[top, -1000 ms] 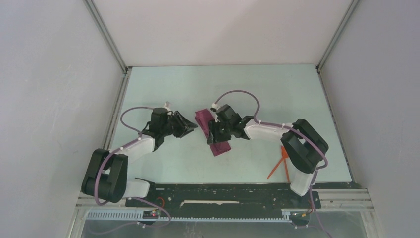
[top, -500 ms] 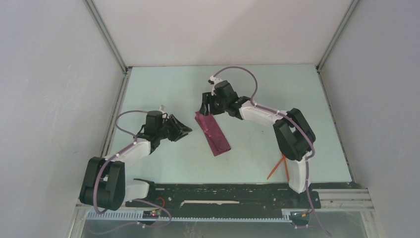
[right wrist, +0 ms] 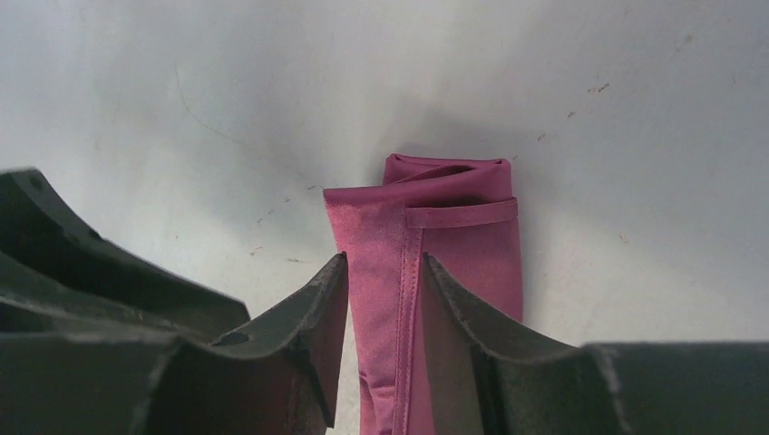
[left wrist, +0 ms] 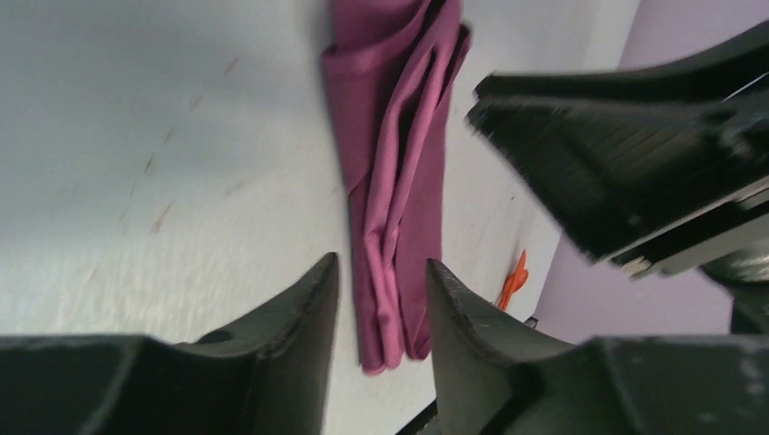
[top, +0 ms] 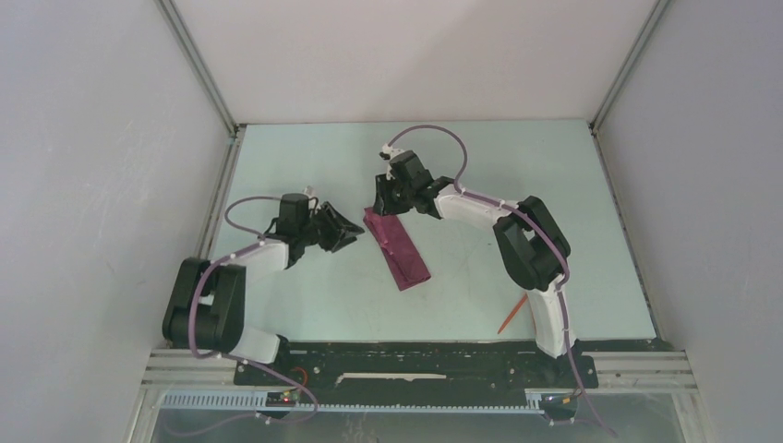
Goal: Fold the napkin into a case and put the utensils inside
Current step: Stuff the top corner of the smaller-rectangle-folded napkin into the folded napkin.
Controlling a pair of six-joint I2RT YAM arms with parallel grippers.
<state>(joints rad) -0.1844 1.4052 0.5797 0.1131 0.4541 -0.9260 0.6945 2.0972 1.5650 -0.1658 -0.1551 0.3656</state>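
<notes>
Plum-purple cloth napkin [top: 397, 249], folded into a narrow pouch, lies at the centre of the pale green table [top: 305, 305]. The right gripper [top: 381, 205] hangs over its 12 o'clock end, jaws narrowly parted astride the cloth. The left gripper [top: 355, 233], half-open and empty, sits at its 9 o'clock. Orange-red plastic utensils [top: 511, 316] lie at its 4 o'clock.

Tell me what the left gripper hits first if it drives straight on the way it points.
The folded napkin: the left gripper aims at it with nothing between. Height is unclear, so the fingertips might touch the table just short of the cloth.
</notes>
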